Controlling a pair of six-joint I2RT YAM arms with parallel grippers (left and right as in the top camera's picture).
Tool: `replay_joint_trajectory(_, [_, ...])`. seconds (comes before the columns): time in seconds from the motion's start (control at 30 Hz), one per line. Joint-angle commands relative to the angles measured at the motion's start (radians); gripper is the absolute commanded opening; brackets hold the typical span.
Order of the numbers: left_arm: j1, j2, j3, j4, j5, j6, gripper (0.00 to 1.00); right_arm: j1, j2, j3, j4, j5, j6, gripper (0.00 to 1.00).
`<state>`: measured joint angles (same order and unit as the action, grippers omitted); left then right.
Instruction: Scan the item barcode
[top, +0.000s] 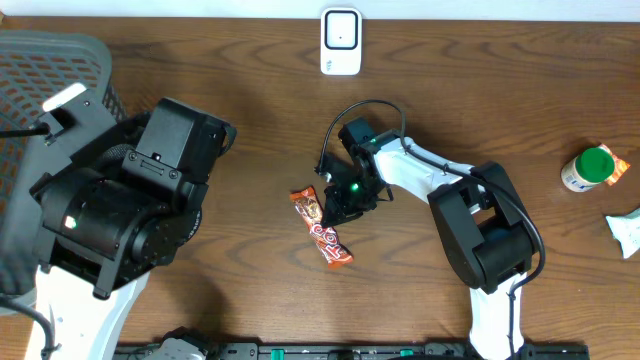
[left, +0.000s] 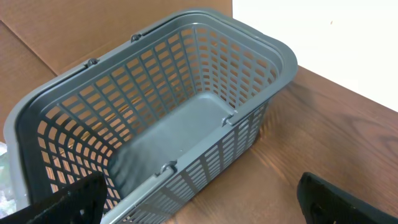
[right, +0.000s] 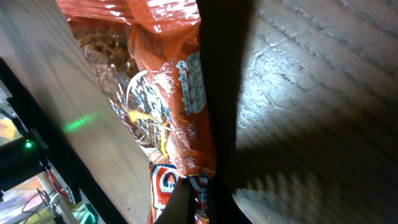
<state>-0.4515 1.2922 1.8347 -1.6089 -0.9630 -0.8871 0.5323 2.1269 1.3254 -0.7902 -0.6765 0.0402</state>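
We were at the grasp: right fingers (top: 334, 208) sat shut on the bar (top: 325, 233), mid-way across the counter (top: 250, 60); left fingers (left: 71, 199) gaped empty over the basket (left: 273, 46). Next we'd need a lift, barcode turned toward the scanner (top: 341, 41).

Open wooden tabletop (top: 260, 110) runs between the grey mesh basket (top: 60, 70) at far left and the white scanner (top: 341, 40) at top centre. The right arm (top: 480, 230) fills the middle right, its end effector (top: 335, 212) clamped on the orange snack bar (top: 330, 240). A green-capped bottle (top: 588, 168) stands near the right edge.
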Motion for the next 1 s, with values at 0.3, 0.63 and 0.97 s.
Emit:
replay_joint_trajectory(0.3, [0.006,0.001,0.008,-0.032,-0.005,-0.008,0.98,-0.025,-0.078,0.133,-0.204,0.780,0.062,0.01])
replay_joint_trajectory(0.63, [0.006,0.001,0.008,-0.032,-0.005,-0.009,0.98,0.043,-0.125,0.127,-0.234,1.209,0.146,0.02])
replay_joint_trajectory(0.97, [0.006,0.001,0.008,-0.032,-0.005,-0.008,0.98,0.228,-0.124,0.127,-0.221,1.623,0.280,0.01])
